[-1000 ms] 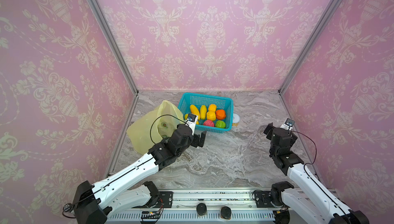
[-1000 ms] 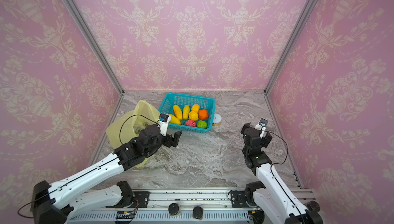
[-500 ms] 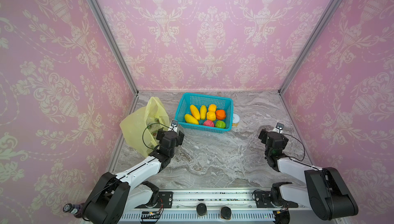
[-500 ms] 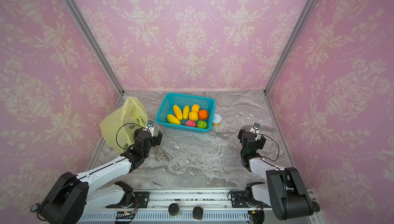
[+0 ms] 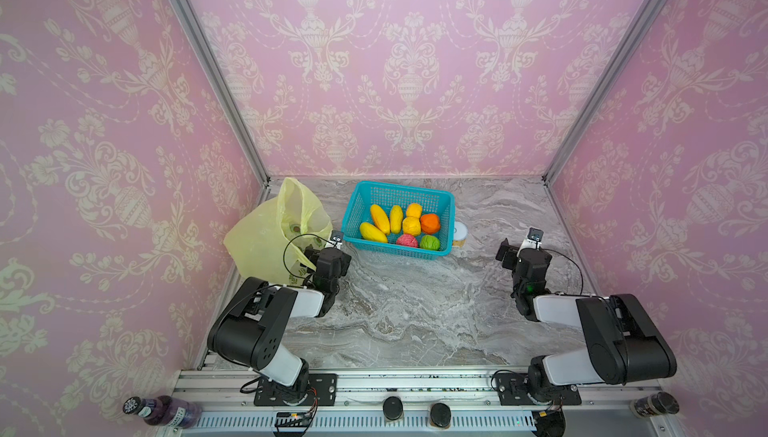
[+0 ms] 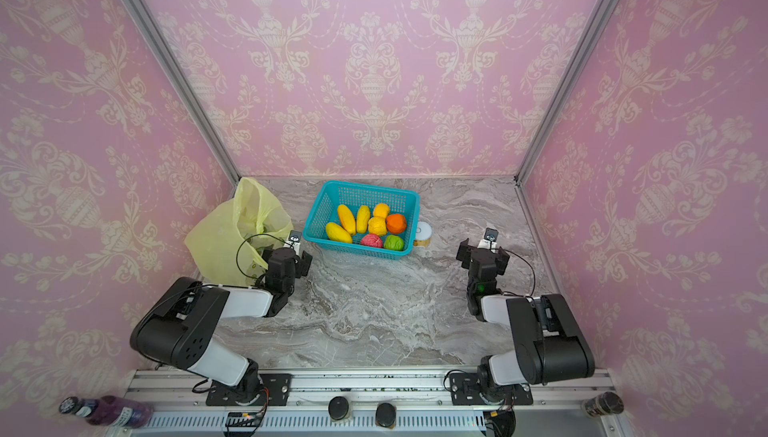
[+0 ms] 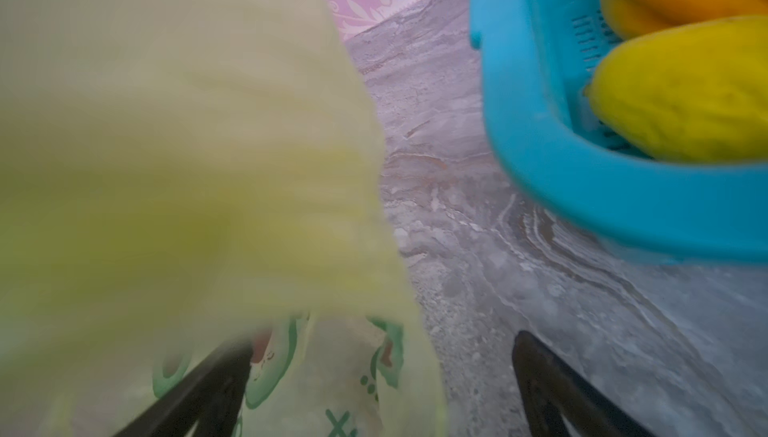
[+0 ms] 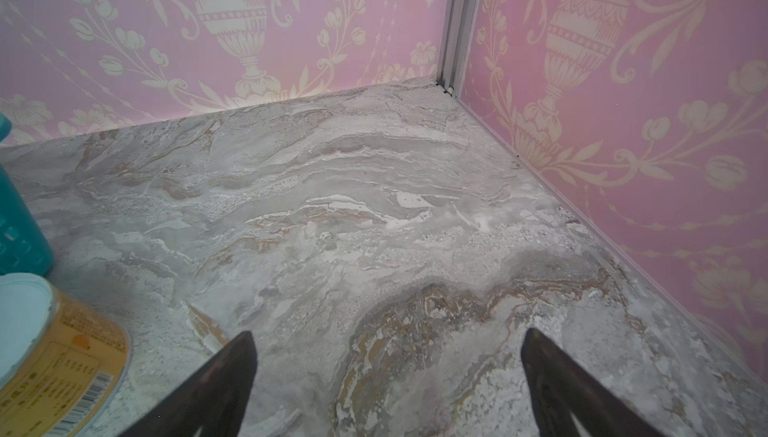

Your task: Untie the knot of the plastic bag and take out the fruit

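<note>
L arm (image 5: pixel 299 302) folded, L gripper (image 5: pixel 328 255) at bag (image 5: pixel 262 239) (2 jaws wide)

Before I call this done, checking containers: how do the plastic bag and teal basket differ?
The plastic bag is soft, translucent yellow-green and crumpled; the teal basket is rigid mesh. The basket holds the fruit; none shows in the bag. The bag leans by the left wall; the basket sits mid-table. Both rest on the table.

1. Table (image 5: pixel 415 302), centre and front: bare marble, clear passage between both arms.
2. Back centre: blocked by teal basket (image 5: pixel 395 249), with a can (image 5: pixel 459 232) just beside its right wall.
3. Back left: plastic bag (image 5: pixel 257 239) fills the corner, leaving a narrow gap to the basket.
4. Back right corner: unobstructed.
</note>
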### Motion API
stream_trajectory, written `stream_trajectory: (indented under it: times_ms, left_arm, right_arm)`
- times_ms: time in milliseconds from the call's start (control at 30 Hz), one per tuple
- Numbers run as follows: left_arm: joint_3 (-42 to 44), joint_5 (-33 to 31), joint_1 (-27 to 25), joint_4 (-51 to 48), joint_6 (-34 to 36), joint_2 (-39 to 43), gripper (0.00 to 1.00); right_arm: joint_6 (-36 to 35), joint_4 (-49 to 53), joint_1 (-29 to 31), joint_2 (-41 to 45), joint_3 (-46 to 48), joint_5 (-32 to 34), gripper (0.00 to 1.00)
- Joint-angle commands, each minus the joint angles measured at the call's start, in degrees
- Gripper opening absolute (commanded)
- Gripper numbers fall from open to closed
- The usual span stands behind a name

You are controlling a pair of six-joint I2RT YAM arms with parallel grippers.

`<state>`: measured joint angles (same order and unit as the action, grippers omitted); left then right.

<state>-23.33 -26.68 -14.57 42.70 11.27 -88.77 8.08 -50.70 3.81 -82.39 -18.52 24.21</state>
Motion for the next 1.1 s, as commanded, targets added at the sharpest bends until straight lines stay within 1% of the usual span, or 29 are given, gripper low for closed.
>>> stream_trajectory:
  times_ms: [0,100,200,233,267,333,400,467,500,533,567,600,633,700,733,800,967,1067]
  left_arm:
    - [-0.96,5.06,4.1,1.95,-4.03,1.94,0.99]
    - [-1.16,7.93,7.28,1.65,-6.42,1.82,0.99]
    - [0.87,10.48,10.27,9.55,-8.13,-1.36,0.99]
    - [0.84,11.87,11.84,8.42,-10.35,-1.13,0.99]
    - [1.03,15.06,13.42,8.74,-11.44,-1.54,0.99]
    - [1.34,18.88,14.71,10.73,-11.73,-2.95,0.99]
    - [1.88,20.79,15.32,12.27,-12.14,-4.06,0.99]
    - [2.89,21.41,15.77,15.94,-12.23,-5.24,0.99]
    - [2.63,21.4,15.8,14.36,-12.44,-4.74,0.99]
    - [2.58,21.4,15.81,14.1,-12.5,-4.7,0.99]
    - [2.75,21.44,15.8,15.09,-12.33,-5.0,0.99]
    - [2.79,21.4,15.8,15.21,-12.27,-5.01,0.99]
    - [2.81,21.4,15.8,14.89,-12.34,-4.92,0.99]
    - [2.85,21.3,15.8,15.14,-12.24,-4.92,0.99]
    - [2.94,21.34,15.8,15.13,-12.23,-4.92,0.99]
    - [2.88,21.49,15.8,15.16,-12.22,-4.92,0.99]
    - [2.85,21.49,15.8,15.21,-12.16,-4.92,0.99]
    - [2.85,21.49,15.8,15.21,-12.15,-4.92,0.99]
  right_arm:
    - [-1.3,-0.92,-0.24,-0.3,-0.62,-1.52,1.0]
    - [-1.7,-2.05,-0.29,-0.4,-0.15,-2.56,1.0]
    - [-2.91,-6.45,-0.3,-0.5,2.0,-5.39,1.0]
    - [-3.34,-8.62,-0.3,-0.67,3.01,-6.34,1.0]
    - [-3.57,-11.29,-0.23,-0.92,4.15,-6.88,1.0]
    - [-3.83,-15.78,-0.22,-1.21,6.41,-7.57,1.0]
    - [-3.95,-17.08,-0.23,-1.64,6.93,-8.06,1.0]
    - [-4.1,-15.21,-0.43,-1.67,5.94,-9.72,1.0]
    - [-4.49,-13.41,-0.76,-2.24,4.92,-12.34,1.0]
    - [-4.18,-11.46,-1.17,-3.82,3.58,-13.59,1.0]
    - [-3.56,-14.18,-1.48,-6.89,2.46,-11.95,1.0]
    - [-3.02,-12.64,-2.14,-6.59,2.46,-13.27,1.0]
    - [-2.64,-9.69,-2.36,-5.32,1.89,-13.16,1.0]
    - [-3.04,-11.92,-2.29,-6.37,1.95,-13.02,1.0]
    - [-2.91,-10.74,-2.32,-5.86,1.87,-13.04,1.0]
    - [-3.06,-12.0,-2.31,-6.25,2.05,-13.17,1.0]
    - [-4.04,-6.5,-1.99,-6.2,-0.76,-14.8,1.0]
    - [-4.34,-6.26,-1.7,-6.12,-0.83,-14.89,1.0]
